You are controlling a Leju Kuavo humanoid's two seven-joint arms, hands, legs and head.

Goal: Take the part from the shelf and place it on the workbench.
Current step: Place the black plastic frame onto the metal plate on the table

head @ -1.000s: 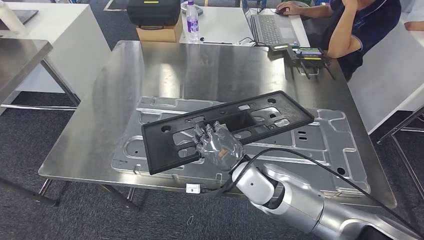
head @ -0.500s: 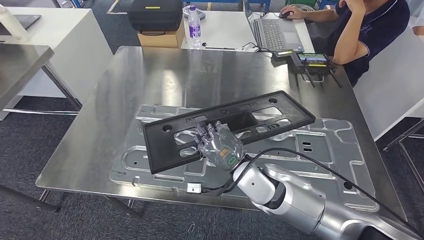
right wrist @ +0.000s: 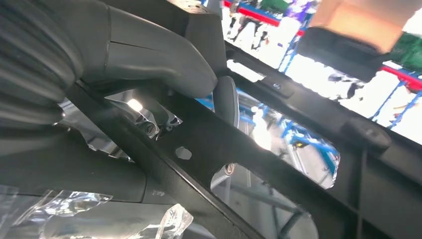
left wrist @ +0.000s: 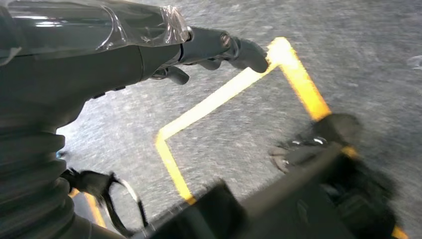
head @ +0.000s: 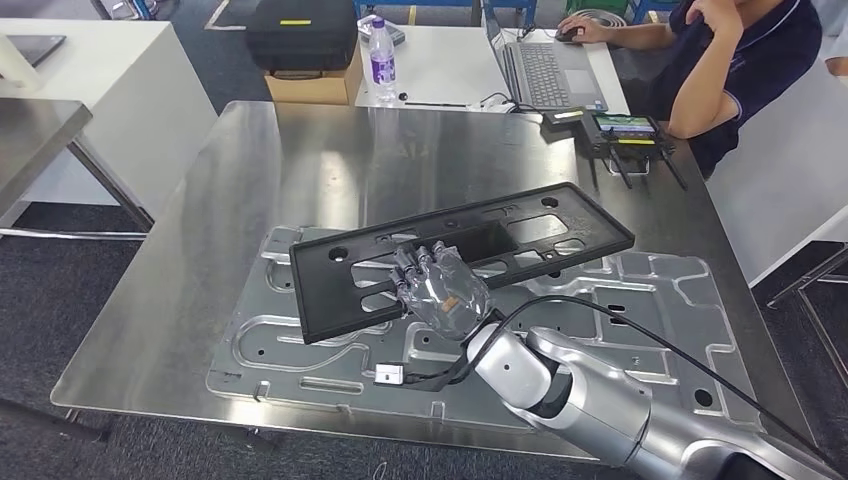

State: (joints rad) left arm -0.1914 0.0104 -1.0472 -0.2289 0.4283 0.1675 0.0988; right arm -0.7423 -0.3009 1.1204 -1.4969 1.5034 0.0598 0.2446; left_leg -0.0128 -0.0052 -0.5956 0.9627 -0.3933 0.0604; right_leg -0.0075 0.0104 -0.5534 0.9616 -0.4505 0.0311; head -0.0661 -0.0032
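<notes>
The part (head: 520, 235) is a long black plastic frame with cut-outs, lying slantwise over the pressed metal plate (head: 660, 300) on the steel workbench (head: 330, 170). My right hand (head: 440, 290), wrapped in clear film, grips the part near its middle from the near side. In the right wrist view the thumb (right wrist: 149, 55) lies over a bar of the part (right wrist: 278, 144). Whether the part touches the plate I cannot tell. My left hand (left wrist: 99, 55) hangs over grey floor with yellow tape, fingers stretched out and holding nothing.
Behind the workbench stands a white table with a bottle (head: 383, 50), a black case (head: 305, 35) on a cardboard box and a laptop (head: 545, 60), where a person (head: 730, 50) sits. A handheld controller (head: 625, 128) lies at the workbench's far right edge. Another steel table (head: 35, 140) stands left.
The whole picture has shifted: the workbench and plate now sit lower and nearer, so the camera has moved. The right hand's hold on the part is unchanged.
</notes>
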